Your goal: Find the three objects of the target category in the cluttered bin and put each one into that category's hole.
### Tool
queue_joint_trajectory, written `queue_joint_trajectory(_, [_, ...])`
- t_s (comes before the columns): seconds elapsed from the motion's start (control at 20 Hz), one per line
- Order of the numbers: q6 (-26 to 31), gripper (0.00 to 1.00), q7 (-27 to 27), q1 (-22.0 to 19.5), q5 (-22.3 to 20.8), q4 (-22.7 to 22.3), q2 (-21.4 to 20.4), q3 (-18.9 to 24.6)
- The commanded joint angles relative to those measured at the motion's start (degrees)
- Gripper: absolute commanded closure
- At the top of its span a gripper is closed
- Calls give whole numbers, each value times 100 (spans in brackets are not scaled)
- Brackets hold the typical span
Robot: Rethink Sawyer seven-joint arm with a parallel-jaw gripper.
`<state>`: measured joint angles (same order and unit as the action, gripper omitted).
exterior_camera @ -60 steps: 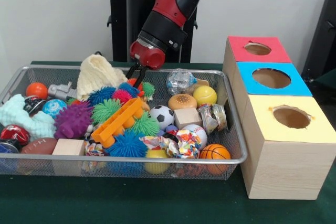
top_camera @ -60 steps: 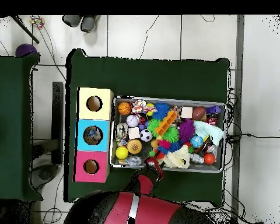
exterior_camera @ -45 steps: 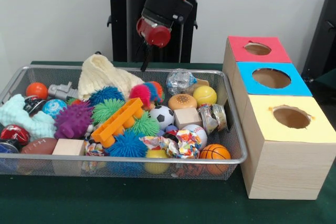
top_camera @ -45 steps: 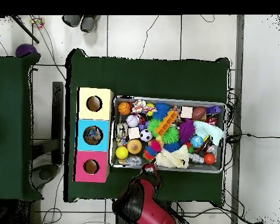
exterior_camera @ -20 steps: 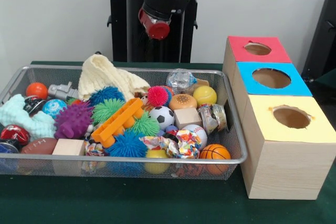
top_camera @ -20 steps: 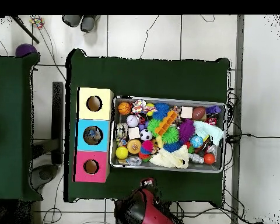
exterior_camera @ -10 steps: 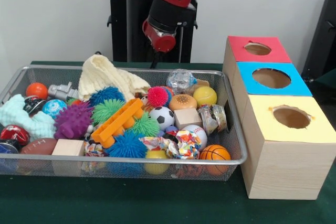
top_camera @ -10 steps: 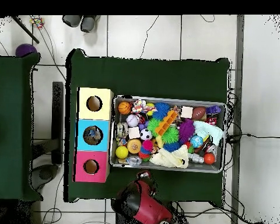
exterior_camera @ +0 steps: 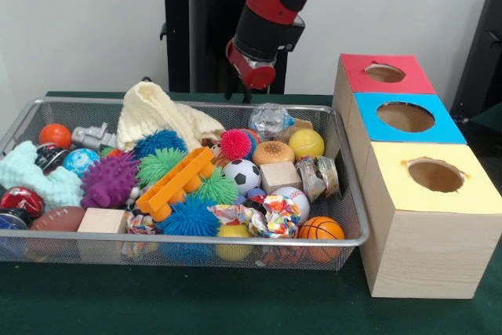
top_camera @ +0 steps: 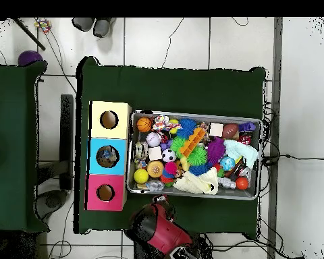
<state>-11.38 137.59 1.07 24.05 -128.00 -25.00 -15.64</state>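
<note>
The wire mesh bin (exterior_camera: 235,238) is full of toys; it also shows in the overhead view (top_camera: 192,113). One crinkly see-through bottle (exterior_camera: 269,121) lies in its far right corner, also seen from overhead (top_camera: 154,185). No other bottle shows in the bin. A shiny dented can (exterior_camera: 318,175) lies by the right wall. My gripper (exterior_camera: 248,88) hangs over the far rim, just behind and left of the bottle, holding nothing that I can see. From overhead the gripper (top_camera: 158,200) is just outside the bin's rim.
Three wooden boxes stand right of the bin: red-topped (exterior_camera: 384,73), blue-topped (exterior_camera: 405,117) and yellow-topped (exterior_camera: 435,175), each with a round hole. Something pale lies inside the blue box's hole (top_camera: 107,156). A cream cloth (exterior_camera: 153,115), spiky balls and an orange toy (exterior_camera: 174,180) crowd the bin.
The gripper rose out of the spiky balls, then swung right and came down toward the bottle's corner. A pink spiky ball has shifted right, beside the soccer ball.
</note>
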Motion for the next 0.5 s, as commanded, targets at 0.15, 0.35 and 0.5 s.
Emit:
queue_joint_trajectory(0.15, [190, 0, 697, 344, 736, 1410, 340, 99])
queue_joint_trajectory(0.35, [231, 0, 750, 415, 614, 1224, 120, 140])
queue_joint_trajectory(0.5, [871, 0, 608, 747, 660, 1104, -256, -281])
